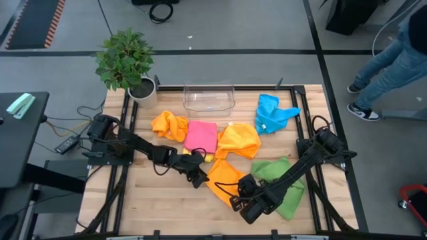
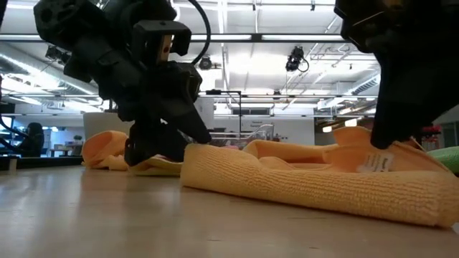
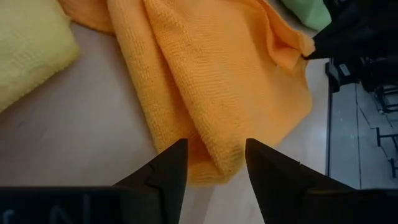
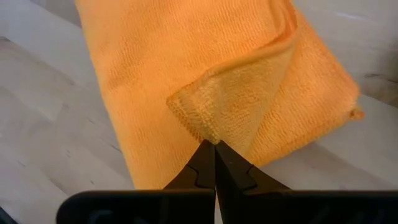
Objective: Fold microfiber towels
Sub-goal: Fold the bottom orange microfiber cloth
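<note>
An orange microfiber towel (image 1: 223, 177) lies rumpled and partly doubled over at the table's middle front, between my two grippers. My left gripper (image 3: 216, 152) comes from the left and has the towel's left end between its fingers. My right gripper (image 4: 215, 144) comes from the right and is shut on a corner of the same towel. Farther back lie another orange towel (image 1: 170, 125), a pink one (image 1: 201, 135), a third orange one (image 1: 239, 141) and a blue one (image 1: 272, 113). A green towel (image 1: 283, 180) lies under my right arm. A bit of yellow towel (image 3: 28, 53) shows near my left gripper. My left gripper has the towel's doubled-over left end (image 3: 214, 163) between its two fingers, which stand wide on either side of the thick fold. It comes slanting down from the table's left. That end rests on the table. My right gripper pinches one corner (image 4: 208, 127) of the towel between its fingertips, slanting down from the right. The corner is raised and turned back over the towel, whose body lies on the table.
A clear plastic bin (image 1: 209, 98) stands at the back middle and a potted plant (image 1: 127, 63) at the back left corner. A person's legs (image 1: 383, 67) show beyond the table's right side. Bare wood lies at the front left.
</note>
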`<action>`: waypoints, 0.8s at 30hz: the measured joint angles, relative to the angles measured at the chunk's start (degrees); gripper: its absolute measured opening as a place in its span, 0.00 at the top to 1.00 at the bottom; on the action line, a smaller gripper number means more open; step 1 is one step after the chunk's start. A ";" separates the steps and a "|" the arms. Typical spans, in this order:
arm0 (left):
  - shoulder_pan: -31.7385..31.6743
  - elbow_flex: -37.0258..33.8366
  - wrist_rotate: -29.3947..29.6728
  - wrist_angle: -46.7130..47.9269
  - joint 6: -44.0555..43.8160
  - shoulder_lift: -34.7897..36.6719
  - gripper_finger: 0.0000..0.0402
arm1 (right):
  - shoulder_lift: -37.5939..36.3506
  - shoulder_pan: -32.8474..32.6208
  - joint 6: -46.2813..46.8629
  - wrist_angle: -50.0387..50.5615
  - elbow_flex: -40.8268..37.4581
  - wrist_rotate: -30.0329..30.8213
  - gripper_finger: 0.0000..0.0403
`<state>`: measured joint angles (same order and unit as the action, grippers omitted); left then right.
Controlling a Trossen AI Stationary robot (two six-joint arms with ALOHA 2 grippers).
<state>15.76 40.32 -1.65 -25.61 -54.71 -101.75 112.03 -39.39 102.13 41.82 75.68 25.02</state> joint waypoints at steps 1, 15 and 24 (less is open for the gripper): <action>0.20 0.06 0.00 -0.49 -0.01 -0.77 0.58 | 0.00 0.05 -0.04 -0.04 0.00 0.02 0.99; 3.80 -0.03 1.05 -4.05 1.80 -3.52 0.86 | 0.02 0.60 -0.31 -0.17 0.02 -0.41 0.99; 3.86 -0.05 -2.27 -5.53 2.76 -3.51 0.98 | 0.02 0.58 -0.17 4.84 3.58 0.39 0.99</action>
<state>19.62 40.27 -3.92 -31.14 -51.94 -105.26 112.05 -38.81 101.96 46.66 79.26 25.41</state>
